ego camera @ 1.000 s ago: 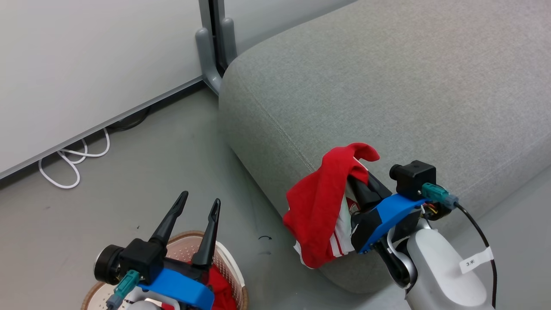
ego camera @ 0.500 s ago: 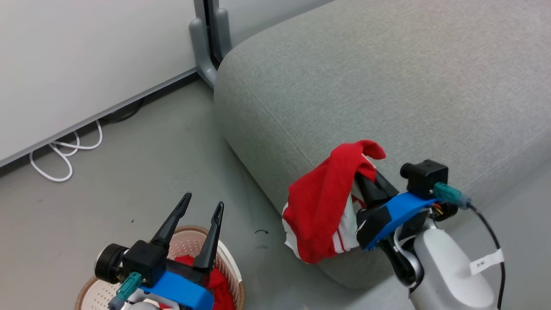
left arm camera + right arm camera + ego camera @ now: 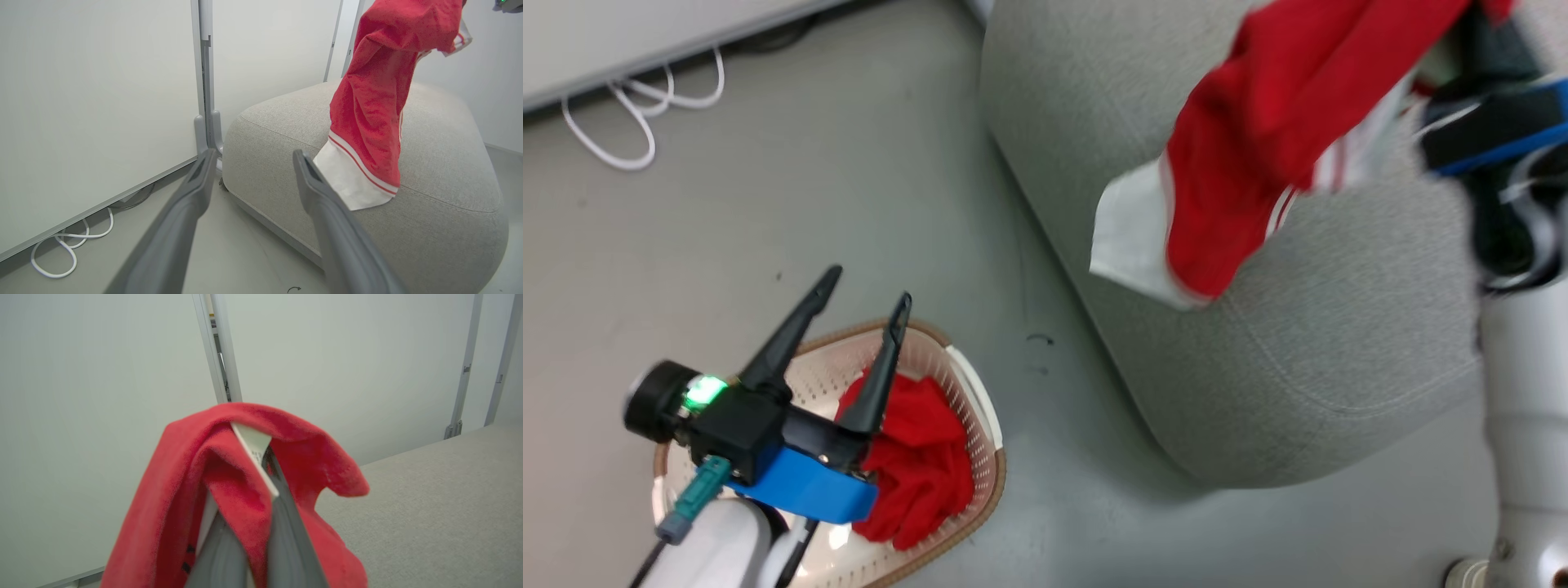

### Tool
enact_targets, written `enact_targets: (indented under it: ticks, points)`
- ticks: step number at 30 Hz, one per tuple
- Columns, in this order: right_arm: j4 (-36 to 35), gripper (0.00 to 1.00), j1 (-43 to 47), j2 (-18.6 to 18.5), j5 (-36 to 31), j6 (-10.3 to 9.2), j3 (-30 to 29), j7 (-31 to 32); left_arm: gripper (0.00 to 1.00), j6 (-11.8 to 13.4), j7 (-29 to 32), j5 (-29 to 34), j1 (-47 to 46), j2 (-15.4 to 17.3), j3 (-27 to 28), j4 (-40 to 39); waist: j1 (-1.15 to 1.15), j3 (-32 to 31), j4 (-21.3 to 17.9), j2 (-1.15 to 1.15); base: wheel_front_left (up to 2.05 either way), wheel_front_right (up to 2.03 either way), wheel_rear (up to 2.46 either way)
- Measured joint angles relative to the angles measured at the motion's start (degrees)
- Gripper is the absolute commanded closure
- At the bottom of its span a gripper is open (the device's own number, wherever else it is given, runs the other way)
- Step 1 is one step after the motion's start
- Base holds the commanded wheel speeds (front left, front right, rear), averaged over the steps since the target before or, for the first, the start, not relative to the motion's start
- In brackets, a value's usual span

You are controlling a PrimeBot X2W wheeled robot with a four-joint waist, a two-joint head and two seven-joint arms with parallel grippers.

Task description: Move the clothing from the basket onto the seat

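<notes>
Roughly halfway, judging by how things lie. Has the red-and-white striped garment point(image 3: 1258, 122) out of the basket point(image 3: 1001, 474) and up over the seat point(image 3: 1339, 367), but not yet laid down. Pinches it in the right gripper point(image 3: 261, 490), fingers clenched together through a fold near the label. Lets the rest hang long toward the seat's near edge, white hem lowest. Cannot tell whether that hem brushes the grey fabric or hangs just clear.

Leaves the plain red garment point(image 3: 915, 457) bunched in the basket, which stands on the floor point(image 3: 849, 163) off the seat's near corner, apart from it. Keeps the left gripper point(image 3: 869, 286) above that basket, fingers spread wide and grasping nothing, well short of the seat.

Still to do: lower and release the striped piece onto the seat, then fetch the red one the same way.

Against the picture from a second ago: looks from a shifted head camera, so takes in far more of the basket and less of the seat's top. Shows the striped garment drawn out long, no more a bunch wrapped round the gripper at the seat's front edge, which suggests a lift. Finds both grippers set as before, and the red piece unmoved.
</notes>
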Motion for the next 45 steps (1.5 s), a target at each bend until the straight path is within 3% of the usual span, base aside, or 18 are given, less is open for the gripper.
enact_targets:
  ticks: [8, 15, 20, 27, 28, 29, 30, 37, 45]
  points:
    - [0.9, 1.00, -14.0, -4.3, 2.0, -0.01, -20.5, 3.3, 0.00, 0.2, 1.9, 2.1, -3.7, 3.5, 1.0, -8.2, 0.01, 11.7, 3.6, 0.00, 0.00, 0.00, 0.00]
    - [5.7, 1.00, -24.0, -8.4, -2.4, -0.01, -34.9, 2.6, 0.00, 0.8, 3.0, 2.7, -5.1, 5.8, 2.4, -13.9, 0.00, 19.5, 5.7, 0.00, 0.00, 0.00, 0.00]
    - [10.2, 1.00, -26.1, -8.4, -8.0, 0.00, -40.6, 2.5, 0.00, 1.5, 3.9, 3.3, -5.3, 7.2, 3.2, -17.2, 0.00, 24.0, 6.5, 0.00, 0.00, 0.00, 0.00]
    - [17.3, 1.00, -22.4, -5.7, -14.8, -0.01, -42.5, 3.2, 0.00, 1.9, 4.1, 3.3, -5.4, 7.4, 3.1, -18.3, 0.00, 26.8, 6.8, 0.00, 0.00, 0.00, 0.00]
    - [18.3, 0.92, -21.9, -5.5, -15.8, -0.01, -42.8, 3.8, 0.00, 1.9, 4.1, 3.3, -5.4, 7.4, 3.1, -18.3, 0.00, 26.8, 6.9, 0.00, 0.00, 0.00, 0.00]
    - [19.2, 0.62, -21.7, -5.3, -16.5, -0.01, -42.9, 4.4, 0.00, 1.9, 4.0, 3.2, -5.4, 7.5, 3.1, -18.3, 0.00, 26.8, 6.9, 0.00, 0.00, 0.00, 0.00]
    - [19.9, 0.00, -21.6, -5.1, -17.2, 0.00, -42.9, 4.6, 0.00, 2.0, 4.0, 3.2, -5.4, 7.5, 3.1, -18.3, 0.00, 26.8, 6.9, 0.00, 0.00, 0.00, 0.00]
    - [21.1, 0.00, -21.2, -4.9, -21.1, 0.00, -42.0, 4.1, 0.00, 2.1, 3.1, 3.1, -5.4, 7.3, 2.4, -16.8, 0.00, 24.7, 7.0, 0.00, 0.00, 0.00, 0.00]
    - [22.5, 0.00, -15.6, -6.4, -24.4, 0.01, -36.0, 4.5, 0.00, 1.9, 0.0, 1.6, -5.4, 3.3, 0.1, -10.5, -0.01, 18.3, 7.9, 0.00, 0.00, 0.00, 0.00]
